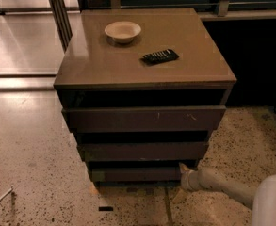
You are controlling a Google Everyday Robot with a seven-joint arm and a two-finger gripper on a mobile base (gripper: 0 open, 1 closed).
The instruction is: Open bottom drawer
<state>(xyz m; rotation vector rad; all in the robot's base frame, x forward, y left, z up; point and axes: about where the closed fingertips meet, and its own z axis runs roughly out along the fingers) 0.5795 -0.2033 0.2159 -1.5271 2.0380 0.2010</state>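
The bottom drawer (135, 174) is the lowest and slimmest-looking of three dark brown faces in a low cabinet (81, 74), just above the speckled floor (34, 159). Only a thin strip of its face shows. A dark gap above it hides the inside, and its underside is lost in shadow. The left end of the face looks paler than the rest.

The gripper (184, 168) sits at the right end of that face, at or against the drawer's right corner. Whether it touches the drawer is hard to judge, and the gripper is open. Its pale arm (222, 185) runs down to the frame's lower right corner, where a white rounded part (271, 201) is cut off by the edge.

Above are the middle drawer (142, 151) and the top drawer (144, 119), which carries small pale scratches. On the cabinet top, a shallow bowl (122, 31) stands near the back edge and a black remote control (160, 56) lies right of centre, well apart from the bowl.

A small dark object (105, 208) on the floor in front of the cabinet is too small to identify.
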